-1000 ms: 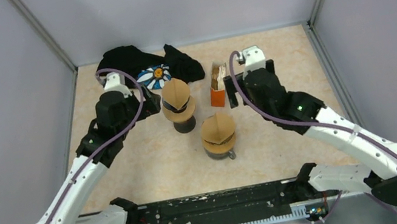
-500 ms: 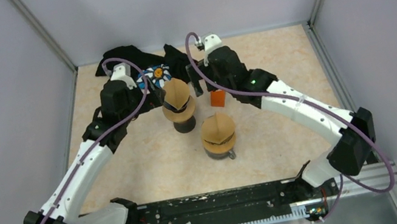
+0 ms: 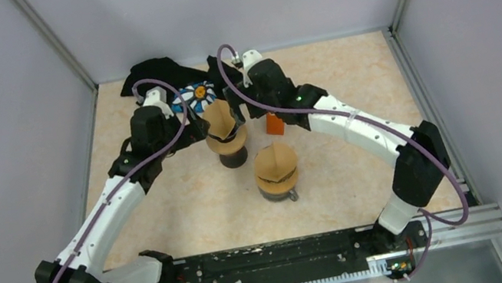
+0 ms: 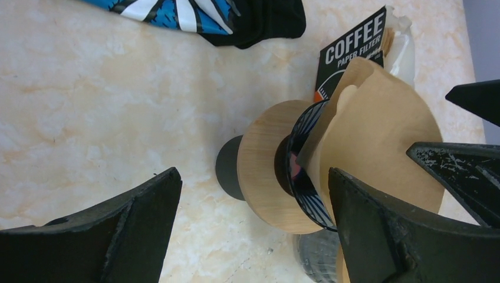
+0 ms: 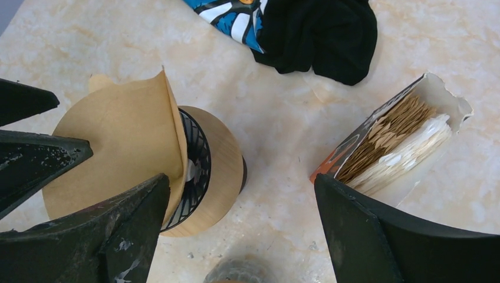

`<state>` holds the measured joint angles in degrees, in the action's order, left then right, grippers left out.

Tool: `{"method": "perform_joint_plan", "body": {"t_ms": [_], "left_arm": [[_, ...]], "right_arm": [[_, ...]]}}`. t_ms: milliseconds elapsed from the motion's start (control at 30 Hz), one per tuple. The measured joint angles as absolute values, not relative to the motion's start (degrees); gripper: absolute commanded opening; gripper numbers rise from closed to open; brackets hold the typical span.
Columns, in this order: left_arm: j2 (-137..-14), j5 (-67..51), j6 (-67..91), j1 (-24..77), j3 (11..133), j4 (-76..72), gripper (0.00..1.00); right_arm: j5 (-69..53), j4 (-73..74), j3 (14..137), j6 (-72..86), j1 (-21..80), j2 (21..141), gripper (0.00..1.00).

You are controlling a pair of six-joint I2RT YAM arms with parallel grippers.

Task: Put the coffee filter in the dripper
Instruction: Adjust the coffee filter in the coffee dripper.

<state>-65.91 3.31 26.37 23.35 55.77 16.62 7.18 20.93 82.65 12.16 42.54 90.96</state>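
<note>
A brown paper coffee filter (image 3: 222,118) stands cone-shaped in the far dripper (image 3: 227,142), a black ribbed cone with a wooden collar on a black base. My left gripper (image 3: 196,125) is open just left of it. My right gripper (image 3: 245,108) is open just right of it. In the left wrist view the filter (image 4: 377,124) and dripper (image 4: 292,171) lie by my right finger (image 4: 389,236). In the right wrist view the filter (image 5: 118,141) lies by my left finger (image 5: 112,233). Neither gripper is closed on the filter.
A second dripper with a brown filter (image 3: 276,167) sits on a glass server in front. An orange box of filters (image 3: 275,121) stands right of the far dripper and shows in the right wrist view (image 5: 395,141). A black cloth with a daisy print (image 3: 193,89) lies behind.
My right arm has swung left from beside the filter box to the right side of the far dripper. My left gripper has edged closer to the dripper's left side.
</note>
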Motion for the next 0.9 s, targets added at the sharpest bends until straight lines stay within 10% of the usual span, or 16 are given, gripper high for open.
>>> {"method": "perform_joint_plan", "body": {"t_ms": [900], "left_arm": [[-68.8, 2.0, 26.9, 22.4, 53.9, 16.7, 0.99]], "right_arm": [[5.9, 19.3, 82.6, 12.1, 41.7, 98.3, 0.89]]}}
